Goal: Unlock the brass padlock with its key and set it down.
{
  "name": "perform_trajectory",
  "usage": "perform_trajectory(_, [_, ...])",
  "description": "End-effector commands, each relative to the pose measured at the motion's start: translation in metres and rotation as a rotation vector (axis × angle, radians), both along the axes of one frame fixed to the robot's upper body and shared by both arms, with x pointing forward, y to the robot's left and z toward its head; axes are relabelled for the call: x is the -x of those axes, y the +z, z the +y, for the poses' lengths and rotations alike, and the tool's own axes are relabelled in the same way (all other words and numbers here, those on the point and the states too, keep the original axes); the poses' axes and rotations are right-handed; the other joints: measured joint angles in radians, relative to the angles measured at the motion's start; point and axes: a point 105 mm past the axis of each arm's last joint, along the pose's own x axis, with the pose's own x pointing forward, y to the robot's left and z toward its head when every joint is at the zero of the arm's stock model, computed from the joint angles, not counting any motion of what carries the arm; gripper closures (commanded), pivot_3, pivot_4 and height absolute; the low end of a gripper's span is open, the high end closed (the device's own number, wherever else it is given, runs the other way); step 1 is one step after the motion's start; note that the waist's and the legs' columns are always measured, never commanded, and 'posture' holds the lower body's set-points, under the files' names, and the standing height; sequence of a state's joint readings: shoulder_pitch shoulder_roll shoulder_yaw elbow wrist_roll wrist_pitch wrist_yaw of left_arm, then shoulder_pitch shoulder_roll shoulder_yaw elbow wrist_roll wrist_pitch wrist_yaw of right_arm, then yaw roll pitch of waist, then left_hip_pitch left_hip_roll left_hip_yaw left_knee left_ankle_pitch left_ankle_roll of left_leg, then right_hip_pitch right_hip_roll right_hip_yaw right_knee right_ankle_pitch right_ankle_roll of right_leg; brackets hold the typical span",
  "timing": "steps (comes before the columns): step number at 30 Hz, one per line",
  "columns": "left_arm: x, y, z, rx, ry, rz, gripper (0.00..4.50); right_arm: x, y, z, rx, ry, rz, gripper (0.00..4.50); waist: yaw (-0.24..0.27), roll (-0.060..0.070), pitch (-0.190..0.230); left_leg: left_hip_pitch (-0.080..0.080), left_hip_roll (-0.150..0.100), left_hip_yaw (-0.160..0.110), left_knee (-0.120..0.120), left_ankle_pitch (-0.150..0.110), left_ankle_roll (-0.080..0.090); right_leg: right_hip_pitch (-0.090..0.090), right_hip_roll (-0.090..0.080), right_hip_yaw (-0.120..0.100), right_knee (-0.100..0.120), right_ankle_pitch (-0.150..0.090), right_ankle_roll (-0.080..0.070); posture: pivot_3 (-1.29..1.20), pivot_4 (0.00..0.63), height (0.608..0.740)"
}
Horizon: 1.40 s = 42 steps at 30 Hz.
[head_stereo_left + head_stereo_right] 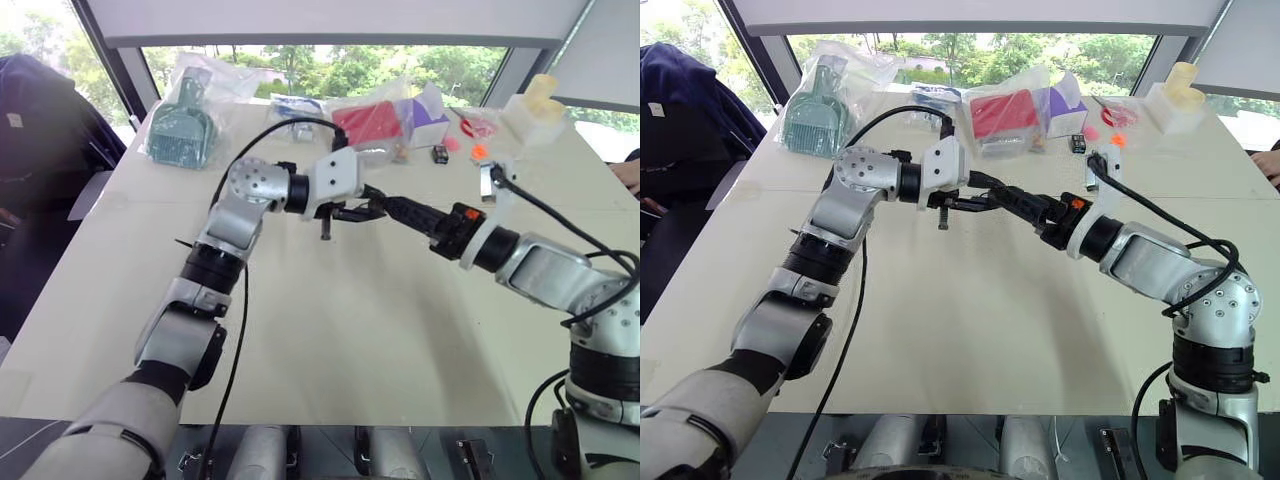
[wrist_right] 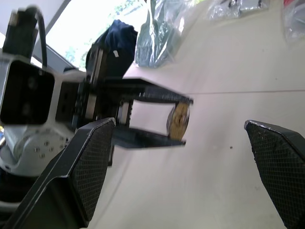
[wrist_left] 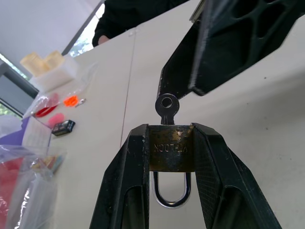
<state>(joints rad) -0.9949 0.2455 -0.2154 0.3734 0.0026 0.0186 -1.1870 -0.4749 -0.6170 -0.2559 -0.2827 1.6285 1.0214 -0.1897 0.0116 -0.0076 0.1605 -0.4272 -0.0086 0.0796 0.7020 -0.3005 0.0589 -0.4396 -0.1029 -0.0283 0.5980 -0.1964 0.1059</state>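
the brass padlock (image 3: 172,148) sat clamped between the left gripper (image 3: 172,157) jaws, the key (image 3: 167,109) protruding; right gripper (image 2: 186,167) jaws gaped wide before it.

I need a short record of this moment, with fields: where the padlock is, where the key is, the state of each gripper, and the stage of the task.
padlock: brass padlock clamped between left gripper fingers, above the table, shackle closed
key: key sticks out of the padlock body
left gripper: shut on the padlock
right gripper: right gripper open, facing the padlock, one finger beside the key
stage: padlock locked, not set down
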Motion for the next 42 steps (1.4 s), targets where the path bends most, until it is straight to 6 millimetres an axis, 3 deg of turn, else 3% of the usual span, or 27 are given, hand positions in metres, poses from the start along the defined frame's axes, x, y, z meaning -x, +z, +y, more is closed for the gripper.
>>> perform_trajectory(1, [0.009, 0.015, -0.005, 0.042, -0.024, -0.037, 3.81, 0.000, 0.014, -0.002, -0.011, -0.002, -0.036, 0.00, 0.001, 0.000, 0.000, 0.000, 0.000, 0.000, 0.000, 0.000, 0.000, 0.000, 0.000, 0.000, 0.000, 0.000, 0.000, 0.00, 0.150, 0.740])
perform_trajectory(3, [0.011, 0.015, -0.005, 0.040, -0.031, -0.037, 3.81, -0.001, 0.014, -0.002, -0.010, -0.001, -0.033, 0.00, 0.000, 0.000, 0.000, 0.000, 0.000, 0.000, 0.000, 0.000, 0.000, 0.000, 0.001, 0.000, 0.000, 0.000, 0.000, 0.00, 0.150, 0.740])
perform_trajectory(6, [0.013, 0.014, -0.006, 0.037, -0.042, -0.035, 3.81, -0.002, 0.014, -0.002, -0.021, -0.009, -0.029, 0.78, 0.000, 0.000, 0.000, 0.001, 0.000, 0.000, 0.000, 0.000, 0.000, 0.001, 0.004, 0.000, 0.000, 0.000, 0.000, 0.00, 0.150, 0.740])
perform_trajectory(13, [0.012, 0.014, -0.005, 0.030, -0.048, -0.030, 3.81, -0.002, 0.018, 0.000, -0.083, -0.013, -0.032, 4.41, 0.000, 0.000, 0.000, 0.001, 0.000, 0.000, 0.000, 0.001, 0.000, 0.001, 0.005, 0.000, 0.000, 0.001, 0.001, 0.00, 0.150, 0.740])
perform_trajectory(20, [0.010, 0.014, -0.002, 0.026, -0.042, -0.025, 3.81, 0.002, 0.019, 0.001, -0.097, -0.013, -0.040, 4.47, 0.000, 0.000, 0.000, 0.001, 0.000, 0.000, 0.000, 0.001, 0.000, 0.001, 0.005, 0.000, 0.000, 0.001, 0.002, 0.00, 0.150, 0.740])
perform_trajectory(23, [0.010, 0.014, -0.001, 0.025, -0.041, -0.026, 3.81, 0.004, 0.019, 0.001, -0.101, -0.014, -0.046, 3.60, 0.000, 0.000, 0.000, 0.001, 0.000, 0.000, 0.000, 0.001, 0.000, 0.001, 0.005, 0.000, 0.000, 0.001, 0.002, 0.00, 0.150, 0.740])
perform_trajectory(25, [0.010, 0.013, 0.000, 0.022, -0.039, -0.026, 3.81, 0.005, 0.018, -0.002, -0.104, -0.025, -0.042, 2.65, 0.000, 0.000, 0.000, 0.001, 0.000, 0.000, 0.000, 0.001, 0.000, 0.001, 0.005, 0.000, 0.000, 0.001, 0.002, 0.00, 0.150, 0.740])
perform_trajectory(42, [0.012, 0.016, 0.000, 0.022, -0.043, -0.041, 3.81, 0.015, 0.012, 0.011, -0.111, 0.042, -0.022, 2.65, 0.000, 0.000, 0.000, 0.001, 0.000, 0.000, 0.000, 0.001, 0.000, 0.001, 0.005, 0.000, 0.000, 0.001, 0.002, 0.00, 0.150, 0.740])
